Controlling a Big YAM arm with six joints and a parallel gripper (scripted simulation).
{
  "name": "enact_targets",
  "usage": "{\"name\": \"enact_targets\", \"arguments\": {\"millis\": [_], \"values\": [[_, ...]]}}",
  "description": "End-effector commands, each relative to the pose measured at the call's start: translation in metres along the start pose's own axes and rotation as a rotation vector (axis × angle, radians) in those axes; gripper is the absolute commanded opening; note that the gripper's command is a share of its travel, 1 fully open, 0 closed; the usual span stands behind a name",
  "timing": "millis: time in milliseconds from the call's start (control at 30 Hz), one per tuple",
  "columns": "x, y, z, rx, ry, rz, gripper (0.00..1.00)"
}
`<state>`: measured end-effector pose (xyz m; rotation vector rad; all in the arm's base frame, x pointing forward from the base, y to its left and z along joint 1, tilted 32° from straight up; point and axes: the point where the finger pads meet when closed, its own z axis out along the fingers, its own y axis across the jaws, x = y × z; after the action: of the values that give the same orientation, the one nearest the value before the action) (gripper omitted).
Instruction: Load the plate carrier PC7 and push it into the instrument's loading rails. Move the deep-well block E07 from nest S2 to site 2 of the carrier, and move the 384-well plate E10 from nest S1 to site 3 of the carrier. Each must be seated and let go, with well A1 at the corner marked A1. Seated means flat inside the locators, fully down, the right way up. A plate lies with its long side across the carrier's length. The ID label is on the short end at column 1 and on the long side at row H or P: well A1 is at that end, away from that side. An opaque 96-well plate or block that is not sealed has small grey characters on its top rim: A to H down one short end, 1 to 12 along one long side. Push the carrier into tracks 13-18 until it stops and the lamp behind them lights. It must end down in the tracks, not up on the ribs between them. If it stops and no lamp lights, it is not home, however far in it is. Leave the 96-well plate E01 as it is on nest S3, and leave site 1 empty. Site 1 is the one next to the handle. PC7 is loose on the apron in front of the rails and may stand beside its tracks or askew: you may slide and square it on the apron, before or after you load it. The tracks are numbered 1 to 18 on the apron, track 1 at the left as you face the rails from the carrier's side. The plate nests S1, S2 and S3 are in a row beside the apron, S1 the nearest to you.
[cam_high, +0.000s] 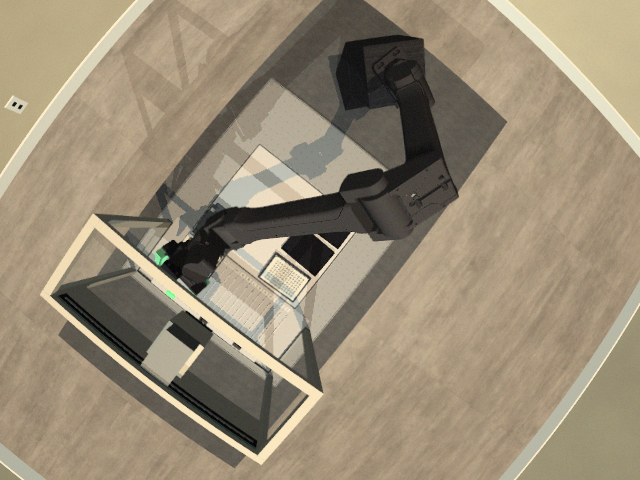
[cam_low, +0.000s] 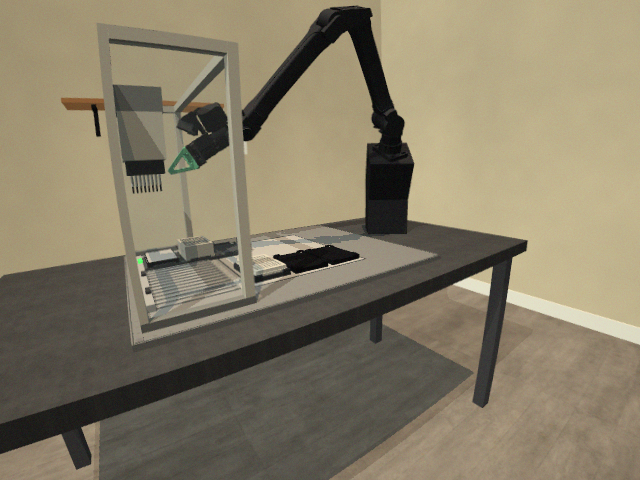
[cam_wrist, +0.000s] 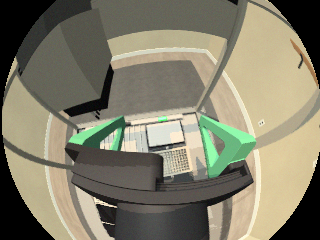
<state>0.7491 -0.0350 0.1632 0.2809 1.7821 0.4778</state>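
Observation:
My gripper (cam_low: 180, 162) is open and empty, high up inside the instrument's frame, well above the rails. It also shows in the top view (cam_high: 173, 263) and the wrist view (cam_wrist: 160, 140). Far below it the carrier PC7 (cam_low: 175, 256) lies in the far tracks. The pale deep-well block E07 (cam_low: 195, 248) and the flat 384-well plate E10 (cam_low: 160, 255) sit on it, the plate deeper in. Both show between my fingers in the wrist view, the plate (cam_wrist: 166, 135) and the block (cam_wrist: 175, 160). A green lamp (cam_low: 140, 260) glows behind the tracks.
The 96-well plate E01 (cam_low: 266, 266) sits on its nest beside the rails. Two black nests (cam_low: 315, 257) next to it hold nothing. A pipetting head (cam_low: 142, 139) hangs inside the frame (cam_low: 235, 170), close to my gripper. The frame's posts stand around me.

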Motion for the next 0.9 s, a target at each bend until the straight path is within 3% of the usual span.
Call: {"name": "enact_targets", "arguments": {"millis": [0,667,733,867], "values": [[-0.033,0.005,0.001,-0.012,-0.056,-0.008,1.0],[-0.033,0.005,0.001,-0.012,-0.056,-0.008,1.0],[-0.038,-0.004,-0.016,-0.004,-0.076,0.002,1.0],[-0.033,-0.005,-0.023,-0.005,-0.075,0.002,1.0]]}}
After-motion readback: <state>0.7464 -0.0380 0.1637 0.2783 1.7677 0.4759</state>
